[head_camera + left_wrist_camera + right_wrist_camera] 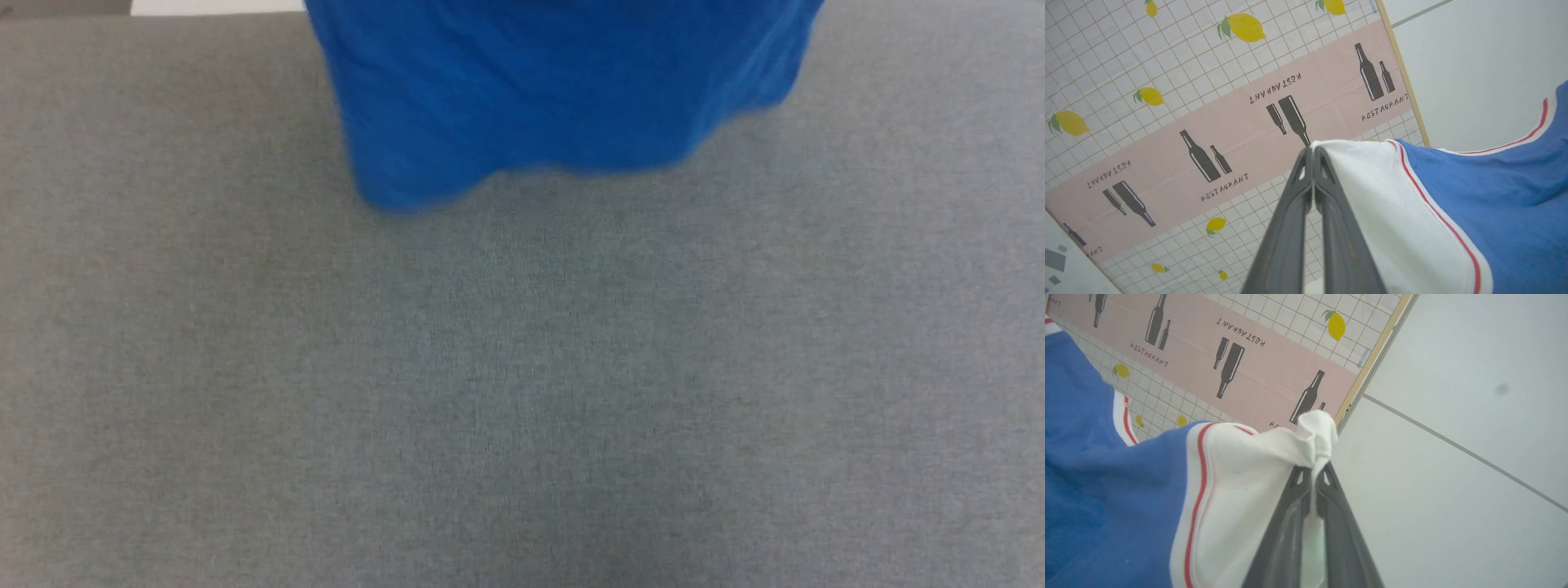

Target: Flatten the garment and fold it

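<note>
Grey cloth-covered tabletop (522, 392) stretches out below me, and a panel (1167, 81) printed with lemons and bottles stands behind. I have the garment (563, 90) raised in the air, its blue hem hanging blurred over the far part of the table; I cannot tell whether it brushes the surface. My left gripper (1312, 153) is pinched tight on one white sleeve (1372, 196). My right gripper (1314, 467) is clamped on the other sleeve (1249, 465), with cloth bunched between its fingers. I read this as the flattening step. Next I would lower both arms evenly, hem first, keeping the sleeves well apart so the shirt lands smooth.
</note>
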`<state>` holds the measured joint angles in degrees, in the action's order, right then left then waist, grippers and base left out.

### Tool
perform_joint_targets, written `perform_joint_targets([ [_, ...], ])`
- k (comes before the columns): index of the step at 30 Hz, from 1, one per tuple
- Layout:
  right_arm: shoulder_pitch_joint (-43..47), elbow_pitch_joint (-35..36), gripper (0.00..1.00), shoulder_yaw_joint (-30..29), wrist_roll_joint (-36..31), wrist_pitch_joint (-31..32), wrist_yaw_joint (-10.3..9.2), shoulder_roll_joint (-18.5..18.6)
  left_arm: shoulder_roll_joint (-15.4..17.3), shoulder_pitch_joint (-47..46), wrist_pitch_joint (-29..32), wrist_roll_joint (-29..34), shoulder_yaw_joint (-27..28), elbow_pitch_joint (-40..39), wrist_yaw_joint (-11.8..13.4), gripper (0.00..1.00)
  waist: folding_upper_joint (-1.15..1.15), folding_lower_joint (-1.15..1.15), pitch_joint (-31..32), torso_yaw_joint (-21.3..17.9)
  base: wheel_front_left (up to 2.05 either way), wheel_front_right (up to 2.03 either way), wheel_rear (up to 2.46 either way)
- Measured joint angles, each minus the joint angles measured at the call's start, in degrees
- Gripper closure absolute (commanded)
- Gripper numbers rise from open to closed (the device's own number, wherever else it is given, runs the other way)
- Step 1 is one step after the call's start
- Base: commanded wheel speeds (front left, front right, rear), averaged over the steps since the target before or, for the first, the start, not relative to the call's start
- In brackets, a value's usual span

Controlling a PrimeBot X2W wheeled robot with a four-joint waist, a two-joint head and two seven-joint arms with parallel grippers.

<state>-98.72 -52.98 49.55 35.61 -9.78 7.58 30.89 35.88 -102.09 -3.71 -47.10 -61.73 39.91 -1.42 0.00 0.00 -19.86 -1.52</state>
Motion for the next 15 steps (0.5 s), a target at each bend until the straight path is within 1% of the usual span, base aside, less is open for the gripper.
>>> perform_joint_targets([
  [2,-3.49,-1.75,1.0,-1.49,-2.27,-0.74,0.0,-0.67,-0.55,-3.03,-2.08,1.43,0.65,1.07,0.8,1.0,0.0,0.0,-1.8,0.08,0.0,0.0,0.0],
  [3,-8.77,-3.97,1.0,-3.81,-5.3,-1.68,0.0,-1.65,-1.44,-7.51,-5.13,2.79,2.05,3.21,1.82,1.0,0.0,0.0,-4.64,0.17,0.0,0.0,0.0],
  [4,-10.53,-4.68,1.0,-4.65,-6.38,-1.98,0.0,-1.98,-1.72,-8.87,-5.79,2.75,2.69,4.04,1.99,1.0,0.0,0.0,-5.63,0.2,0.0,0.0,0.0],
  [9,-16.83,-7.88,1.0,-8.48,-9.47,-2.93,0.0,-3.57,-1.76,-14.67,-7.82,2.67,5.15,6.48,1.93,1.0,0.0,0.01,-10.08,0.22,0.0,0.0,0.0],
  [15,-20.17,-10.63,1.0,-10.83,-12.21,-3.74,0.0,-4.68,-1.65,-16.85,-9.03,2.11,6.71,8.94,1.43,1.0,0.0,0.01,-13.99,0.23,0.0,0.0,0.0],
])
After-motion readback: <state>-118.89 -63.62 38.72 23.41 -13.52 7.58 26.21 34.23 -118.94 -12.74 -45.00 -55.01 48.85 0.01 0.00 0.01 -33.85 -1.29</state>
